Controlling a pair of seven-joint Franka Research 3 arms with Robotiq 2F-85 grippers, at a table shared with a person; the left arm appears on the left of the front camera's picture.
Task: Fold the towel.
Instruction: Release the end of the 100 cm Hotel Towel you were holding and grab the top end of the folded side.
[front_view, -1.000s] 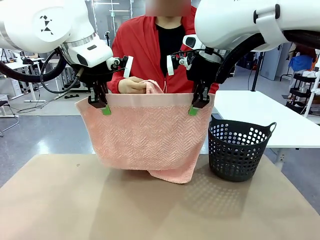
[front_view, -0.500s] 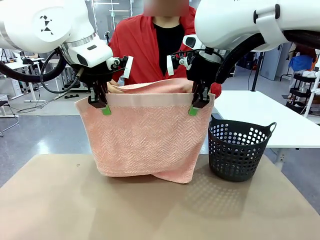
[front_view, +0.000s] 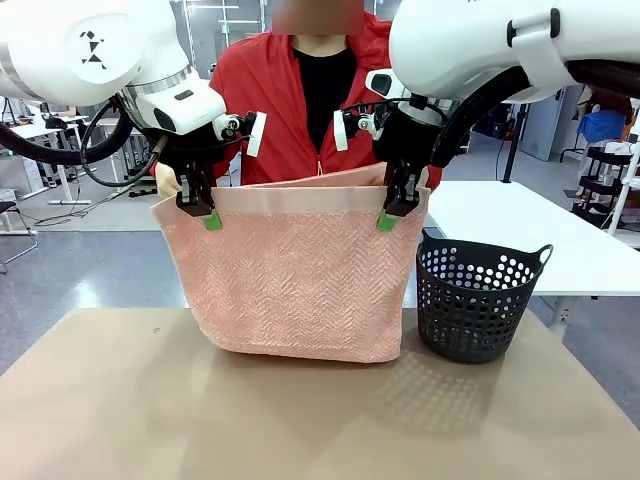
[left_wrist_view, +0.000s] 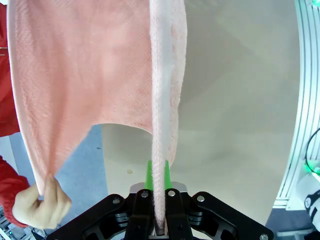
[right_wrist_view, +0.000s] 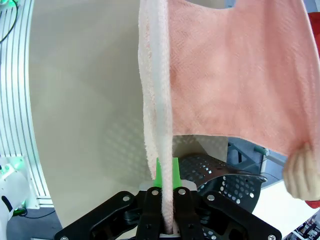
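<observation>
Our left gripper is clamped shut on the top corner of the towel that lies farther from the basket. Left wrist view: green pads pinch the cloth edge, nothing else between them. Our right gripper is likewise closed on the top corner nearer the basket, up above its rim and a bit to the side. Between the two grips the plain band runs taut and level, well above the basket's height. The salmon-pink cloth hangs down from it as a wide sheet with herringbone weave facing us, its near-side edge just beside the basket wall. We can't tell whether they touch. The sheet loops back up on the side away from us. There the person pinches a far corner in one hand, and the other hand grips the far corner on the basket side. So the towel is doubled over, its bottom fold hanging low over the table, about level with the basket's base. Whether it touches the table we can't tell.
</observation>
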